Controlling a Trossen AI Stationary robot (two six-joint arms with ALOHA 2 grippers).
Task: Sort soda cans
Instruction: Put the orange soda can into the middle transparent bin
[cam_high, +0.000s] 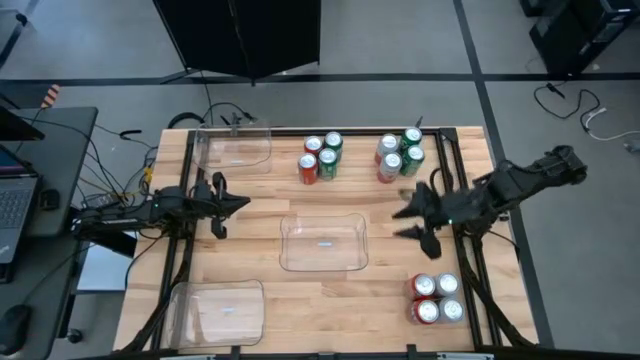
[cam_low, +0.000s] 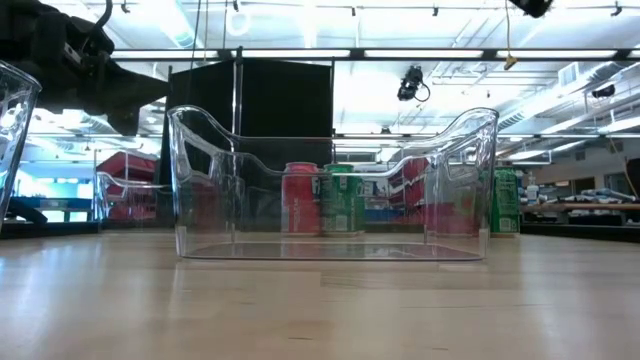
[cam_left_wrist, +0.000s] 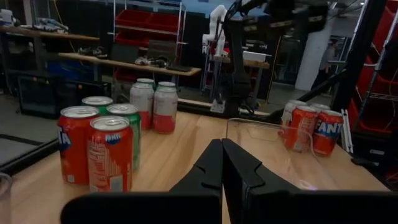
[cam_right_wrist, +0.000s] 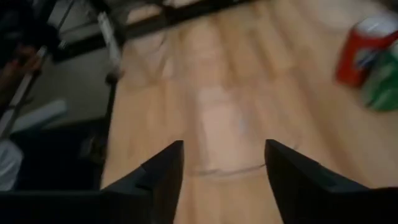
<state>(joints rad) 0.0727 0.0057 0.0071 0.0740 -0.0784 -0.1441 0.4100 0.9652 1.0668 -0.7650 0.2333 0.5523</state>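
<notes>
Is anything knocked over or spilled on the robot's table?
No, nothing stands out. The small red, green and silver-white soda cans stand upright in three tidy clusters, and the three clear plastic trays sit flat and empty on the wooden table. No spills show.

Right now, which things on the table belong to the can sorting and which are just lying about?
Job:
soda cans, far middle group
far right group
near right group
three clear trays
right end effector, open

Lying about:
cables
</notes>
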